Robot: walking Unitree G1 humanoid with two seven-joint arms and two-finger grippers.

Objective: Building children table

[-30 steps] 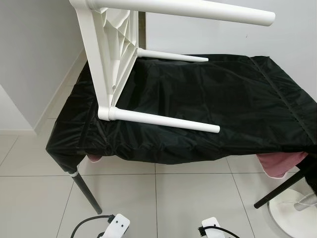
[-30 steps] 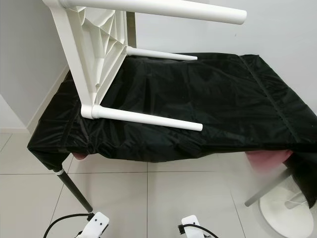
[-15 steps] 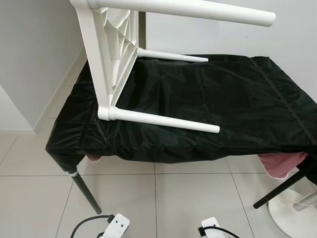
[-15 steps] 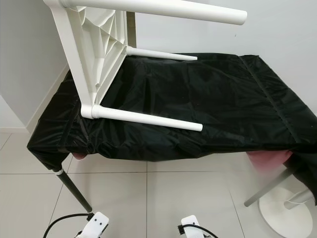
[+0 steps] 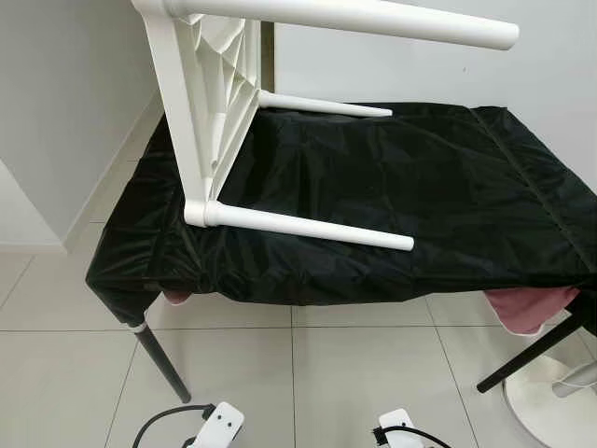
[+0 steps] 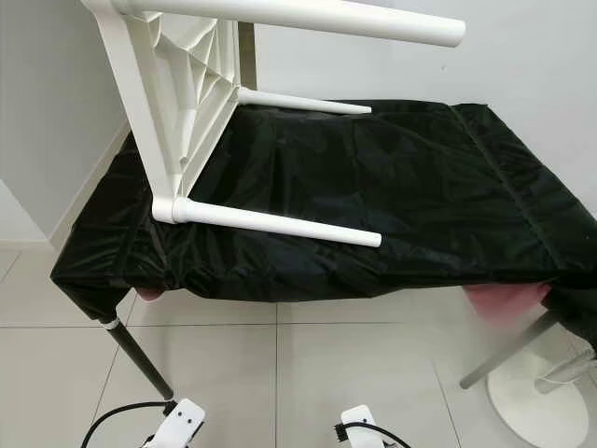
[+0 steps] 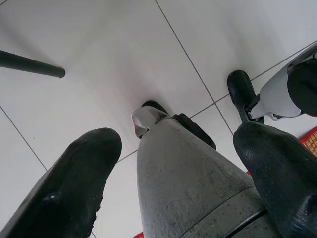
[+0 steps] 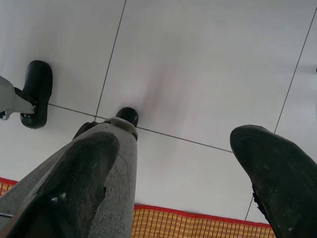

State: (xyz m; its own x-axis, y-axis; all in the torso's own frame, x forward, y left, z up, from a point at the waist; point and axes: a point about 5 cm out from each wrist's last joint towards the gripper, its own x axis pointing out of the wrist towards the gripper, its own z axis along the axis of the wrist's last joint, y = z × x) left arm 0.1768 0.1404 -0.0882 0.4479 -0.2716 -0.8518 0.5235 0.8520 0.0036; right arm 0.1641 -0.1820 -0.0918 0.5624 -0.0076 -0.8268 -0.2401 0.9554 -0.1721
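A white children's table (image 5: pixel 201 103) lies on its side on a larger table draped in black cloth (image 5: pixel 420 177). Its ribbed underside faces right. Three white legs point rightward from it: one high up (image 5: pixel 373 17), one at the back (image 5: pixel 326 105) and a near one (image 5: pixel 308 227) resting on the cloth. Both arms hang low over the tiled floor. In the left wrist view my left gripper (image 7: pixel 176 141) is open, its fingers either side of my grey leg. My right gripper (image 8: pixel 173 146) is open as well, holding nothing.
Thin black legs (image 5: pixel 160 359) (image 5: pixel 532 353) hold up the draped table. Pink fabric (image 5: pixel 527 306) peeks out under the cloth at the right. A white round stand base (image 5: pixel 560 411) sits on the floor at the lower right. A wall (image 5: pixel 56 93) runs along the left.
The view has shifted very slightly; the white table and both arms stay where they were.
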